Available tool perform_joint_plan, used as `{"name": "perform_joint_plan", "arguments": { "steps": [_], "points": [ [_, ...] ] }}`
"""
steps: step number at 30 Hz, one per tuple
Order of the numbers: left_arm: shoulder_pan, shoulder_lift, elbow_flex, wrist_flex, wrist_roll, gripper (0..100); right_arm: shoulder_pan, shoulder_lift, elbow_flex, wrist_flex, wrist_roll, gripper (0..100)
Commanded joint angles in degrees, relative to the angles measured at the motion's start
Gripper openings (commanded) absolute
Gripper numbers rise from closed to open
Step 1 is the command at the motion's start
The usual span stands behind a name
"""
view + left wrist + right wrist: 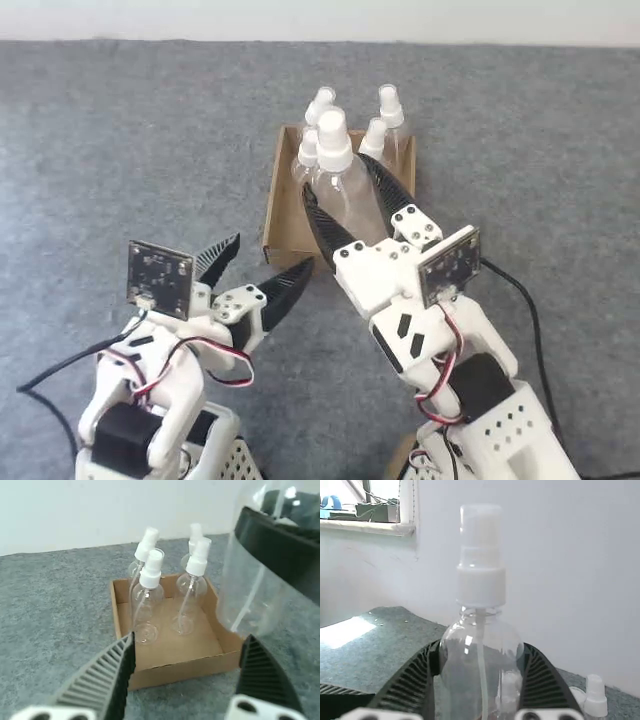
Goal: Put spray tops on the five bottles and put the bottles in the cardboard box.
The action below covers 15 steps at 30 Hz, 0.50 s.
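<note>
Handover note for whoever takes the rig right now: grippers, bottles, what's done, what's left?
Left gripper: open, empty, by the near-left corner of the cardboard box.
Right gripper: shut on the fifth bottle, spray top on, held upright over the box's near side.
Done: all five tops are on; four bottles stand in the box.
To do: lower the fifth bottle into the box's free near part, then release.

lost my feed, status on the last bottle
Right gripper shut on fifth bottle, capped, at box. Left gripper open, empty. Four capped bottles inside; nothing blocking.
</note>
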Motion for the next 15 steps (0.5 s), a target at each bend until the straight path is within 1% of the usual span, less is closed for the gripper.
{"name": "perform_joint_plan", "arguments": {
  "steps": [1,5,11,15],
  "points": [
    [1.23,-0.35,-0.13,0.09,-0.09,32,-3.74,0.31,-4.04,-0.40,-1.23,0.9],
    [1.14,-0.35,0.13,-1.23,3.96,32,-6.90,0.13,-4.04,1.80,-1.05,0.9],
    [0.79,-0.35,4.35,-6.15,2.99,32,-6.99,0.04,-3.96,2.24,-1.23,0.9],
    [0.79,-0.35,4.79,-6.42,2.81,31,-6.99,0.04,-3.78,3.82,-0.97,0.9]
  ]
}}
